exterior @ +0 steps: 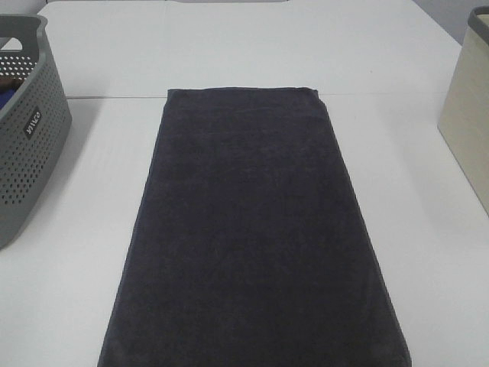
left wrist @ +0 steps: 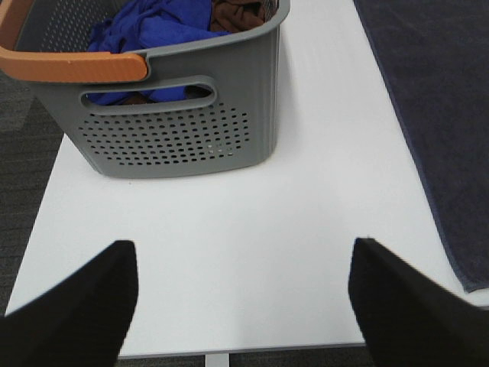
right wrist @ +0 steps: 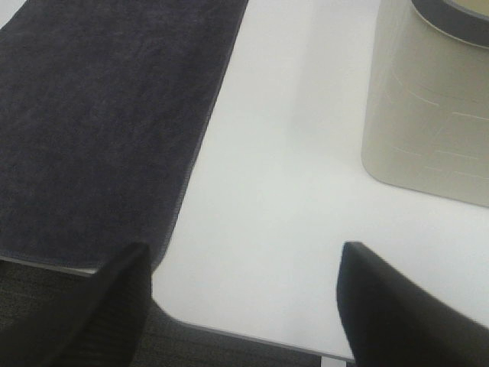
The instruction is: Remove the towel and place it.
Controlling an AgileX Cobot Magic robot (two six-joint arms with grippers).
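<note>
The dark charcoal towel [exterior: 248, 229] lies flat and spread out lengthwise down the middle of the white table [exterior: 69, 290], reaching from mid-table to the near edge. Neither gripper shows in the exterior high view. The towel's edge shows in the left wrist view [left wrist: 443, 115] and a near corner of it in the right wrist view [right wrist: 99, 115]. My left gripper [left wrist: 243, 306] is open and empty, hovering over the table's near edge between the grey basket and the towel. My right gripper [right wrist: 244, 306] is open and empty over the table's near edge, between the towel and the beige bin.
A grey perforated basket [exterior: 27, 138] with an orange handle [left wrist: 72, 65] stands at the table's left, holding blue and brown cloth [left wrist: 153, 23]. A beige bin [exterior: 470, 115] with a grey rim stands at the right [right wrist: 432, 107]. Dark carpet lies beyond the table edge.
</note>
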